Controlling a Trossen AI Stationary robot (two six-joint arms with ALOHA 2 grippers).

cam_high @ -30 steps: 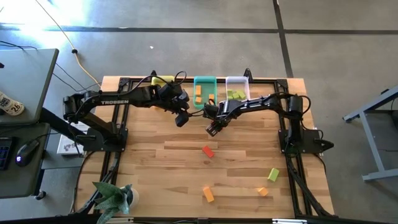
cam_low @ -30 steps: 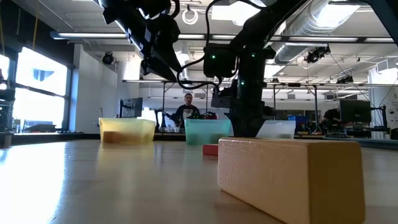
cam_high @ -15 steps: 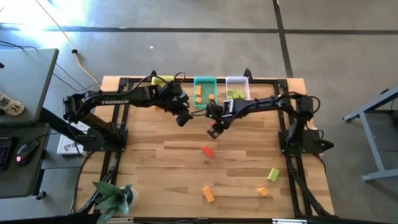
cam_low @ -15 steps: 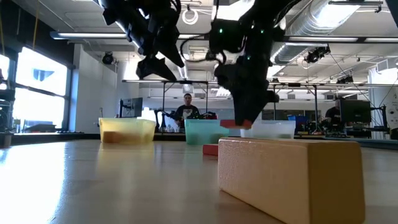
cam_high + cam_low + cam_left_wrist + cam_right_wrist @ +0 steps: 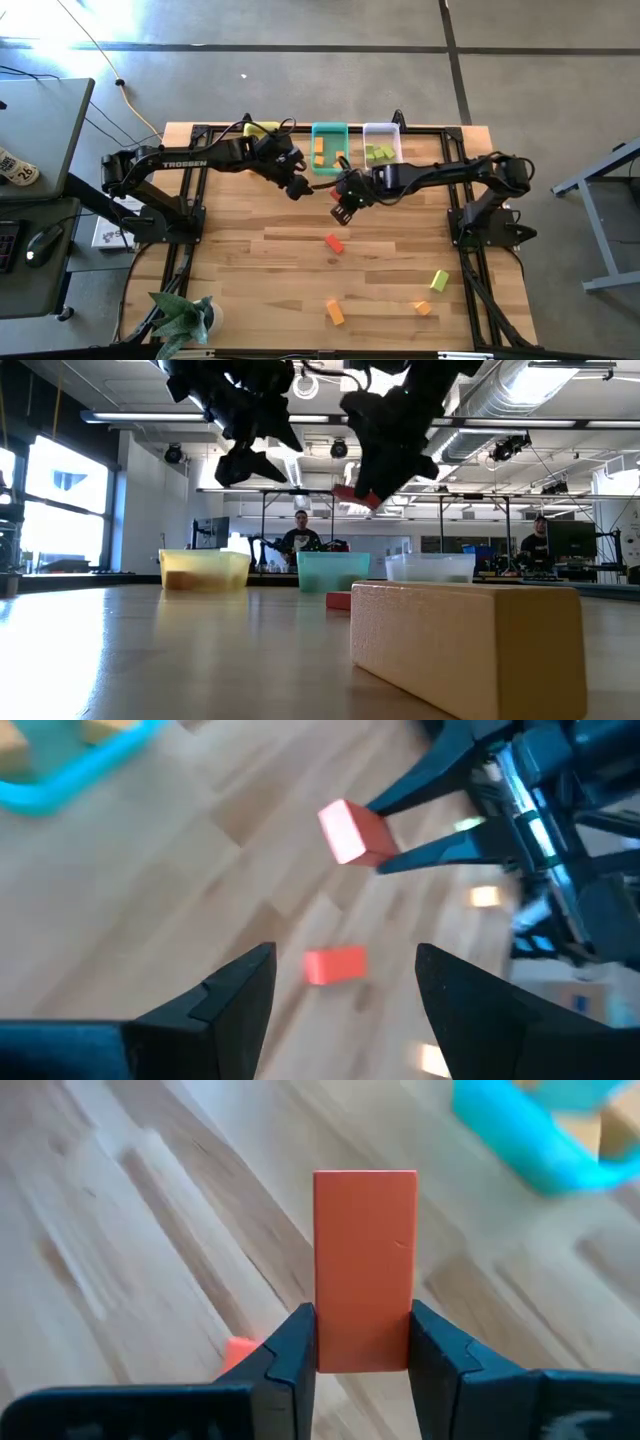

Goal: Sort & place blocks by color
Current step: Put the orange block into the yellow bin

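Note:
My right gripper (image 5: 342, 203) hangs over the table's middle, shut on a red block (image 5: 365, 1270) that also shows high up in the low view (image 5: 357, 497). My left gripper (image 5: 295, 188) hovers open and empty just left of it, its fingers (image 5: 240, 1000) facing that block (image 5: 355, 832). Another red block (image 5: 334, 242) lies flat on the table below. Two orange blocks (image 5: 335, 312) (image 5: 423, 308) and a green block (image 5: 439, 281) lie near the front edge. My right gripper pinches the red block between its two fingers (image 5: 290, 1350), one on each long side (image 5: 322, 1335) near one end. The fingers slant down from the table's right and lie along the block, which sticks out past the fingertips. It hangs well clear of the table.
Three bins stand at the far edge: yellow (image 5: 262, 130), teal (image 5: 329, 133) with orange blocks inside, clear (image 5: 381, 131) with green blocks inside. A potted plant (image 5: 185, 318) stands at the near left corner. In the low view a large pale block (image 5: 465, 640) sits close to the camera.
My right gripper has risen from the table with the red block held shut, lifting it well clear. My left gripper has stayed in place and rolled about its own pointing line, still open.

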